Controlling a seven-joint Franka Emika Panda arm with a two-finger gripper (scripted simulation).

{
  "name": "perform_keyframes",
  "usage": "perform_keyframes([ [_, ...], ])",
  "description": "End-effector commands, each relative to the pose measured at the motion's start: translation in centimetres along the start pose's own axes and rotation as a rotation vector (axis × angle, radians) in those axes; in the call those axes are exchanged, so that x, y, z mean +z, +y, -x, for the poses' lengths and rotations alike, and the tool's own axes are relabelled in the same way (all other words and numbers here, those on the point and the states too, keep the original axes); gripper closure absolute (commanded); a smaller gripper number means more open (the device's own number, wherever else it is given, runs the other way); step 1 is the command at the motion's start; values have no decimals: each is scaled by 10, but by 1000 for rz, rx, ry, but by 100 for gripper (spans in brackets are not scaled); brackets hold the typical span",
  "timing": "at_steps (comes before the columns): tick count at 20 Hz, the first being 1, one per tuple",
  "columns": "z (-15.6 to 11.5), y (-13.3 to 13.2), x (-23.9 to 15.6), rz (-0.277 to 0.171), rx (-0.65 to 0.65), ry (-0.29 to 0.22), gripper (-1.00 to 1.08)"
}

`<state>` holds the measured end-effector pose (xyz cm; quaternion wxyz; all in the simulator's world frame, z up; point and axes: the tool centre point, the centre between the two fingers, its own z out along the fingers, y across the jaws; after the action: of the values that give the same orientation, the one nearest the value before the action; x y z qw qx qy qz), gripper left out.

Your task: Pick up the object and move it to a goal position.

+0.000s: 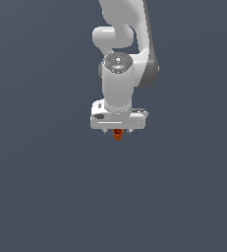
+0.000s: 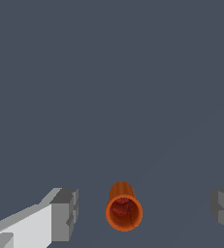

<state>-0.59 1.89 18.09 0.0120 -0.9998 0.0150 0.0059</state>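
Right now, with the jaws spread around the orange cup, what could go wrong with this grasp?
1. The cup is far narrower than the open gripper, with wide gaps on both sides; it may get pushed before both fingers touch.
2. It sits nearer one finger than the other, so that one would probably touch first and tip or slide it.
3. Its tapered sides could let it slip when squeezed.

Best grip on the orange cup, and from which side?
Grip the orange cup across its ribbed side wall, just below the wider rim, coming straight down from above. In the wrist view its open mouth faces the camera, so it looks upright, and it sits between the two spread fingers of the hand, untouched. The taper narrows downward, so the flare should resist slipping.
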Motion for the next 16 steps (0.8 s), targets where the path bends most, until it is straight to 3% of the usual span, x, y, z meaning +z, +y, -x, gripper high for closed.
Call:
perform_keyframes([
  [1, 0, 0, 0, 0, 0, 0, -92],
  [10, -9, 27, -7, 22, -6, 25, -92],
  [16, -6, 25, -4, 22, -16, 24, -92],
])
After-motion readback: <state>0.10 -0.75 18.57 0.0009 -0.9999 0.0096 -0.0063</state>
